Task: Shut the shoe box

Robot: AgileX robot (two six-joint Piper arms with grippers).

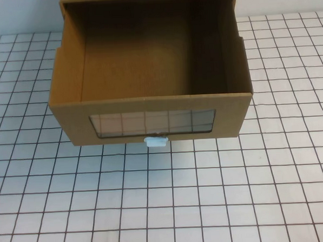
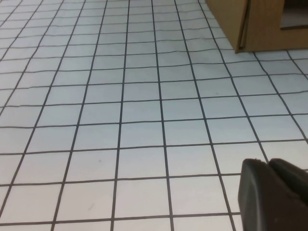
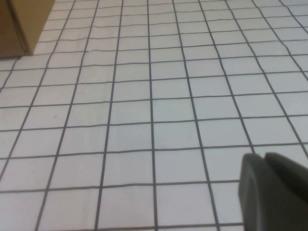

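My left gripper [image 2: 276,192] hangs low over the table [image 2: 120,120]. Its two dark fingers sit pressed close together and hold nothing. The shoe box [image 1: 148,83] is ahead of it and off to its right side, well apart. The box is brown cardboard with flat stiff walls, and its drawer is pulled out and looks bare inside. The front has a wide clear window [image 1: 152,123], smooth and shiny, with a small white tab [image 1: 156,142] below. I think a flat, straight push on the front will slide it shut. My right gripper [image 3: 274,192] also hangs low, fingers together and holding nothing, with the box ahead to its left.
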